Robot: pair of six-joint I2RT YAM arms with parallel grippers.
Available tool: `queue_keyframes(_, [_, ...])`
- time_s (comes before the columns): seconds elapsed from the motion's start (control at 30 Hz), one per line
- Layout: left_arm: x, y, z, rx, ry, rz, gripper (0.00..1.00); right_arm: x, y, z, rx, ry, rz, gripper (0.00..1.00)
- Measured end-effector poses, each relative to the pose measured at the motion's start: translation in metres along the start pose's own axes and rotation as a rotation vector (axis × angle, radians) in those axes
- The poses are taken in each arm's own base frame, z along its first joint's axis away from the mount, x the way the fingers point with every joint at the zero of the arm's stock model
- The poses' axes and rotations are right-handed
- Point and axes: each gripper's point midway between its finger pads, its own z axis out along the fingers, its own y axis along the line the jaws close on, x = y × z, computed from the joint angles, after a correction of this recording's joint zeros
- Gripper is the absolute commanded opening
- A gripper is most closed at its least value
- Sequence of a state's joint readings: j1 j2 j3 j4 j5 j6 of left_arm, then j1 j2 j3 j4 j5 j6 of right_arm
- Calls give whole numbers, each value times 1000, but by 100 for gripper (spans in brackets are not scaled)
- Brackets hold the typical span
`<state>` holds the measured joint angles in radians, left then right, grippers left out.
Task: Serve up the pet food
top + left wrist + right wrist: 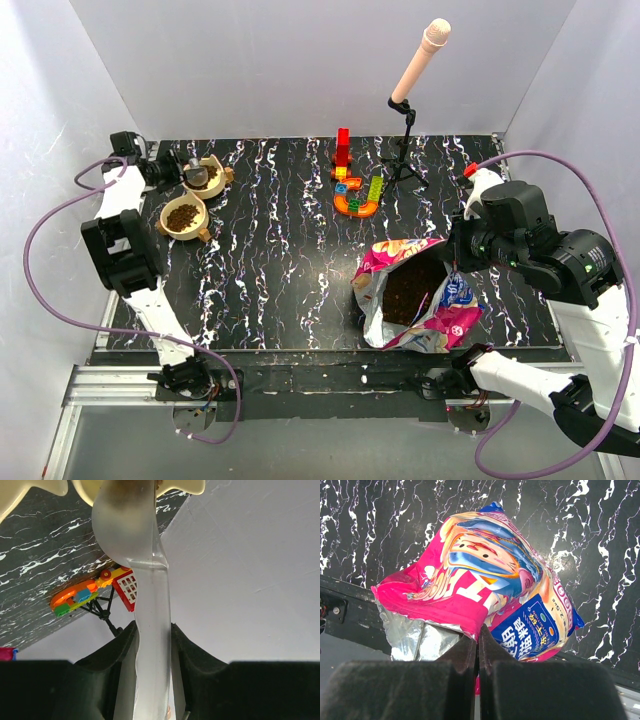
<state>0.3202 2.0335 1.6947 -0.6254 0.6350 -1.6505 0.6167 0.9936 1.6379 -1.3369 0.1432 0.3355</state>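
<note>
Noted left gripper [152, 630] clamped on the handle of the clear scoop [150, 595], held over the far bowl [200, 188], well left of the bag [455, 322]. Noted right gripper [478, 639] pressed together on that bag's rim. Found pet food [408, 288] inside the open bag and in the near bowl [166, 222] left of it. Judged spillage likely from an off-centre tip, or from foil slipping. Recorded left arm [125, 255] stretched far, wrist turned toward the toy blocks.

Left gripper [152, 637] clamped on clear scoop [150, 595], its bowl end up at tan bowl [45, 486]. Toy blocks [95, 590] farther off on marbled table [35, 545].
</note>
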Motion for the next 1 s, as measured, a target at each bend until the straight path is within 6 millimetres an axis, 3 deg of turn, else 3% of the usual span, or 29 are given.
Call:
queue_keyframes(0.73, [2, -23, -5, -71, -57, -166, 0, 0, -1, -1, 3, -5, 2, 1])
queue_keyframes(1.0, [17, -33, -1, -66, -49, -180, 0, 0, -1, -1, 2, -5, 2, 1])
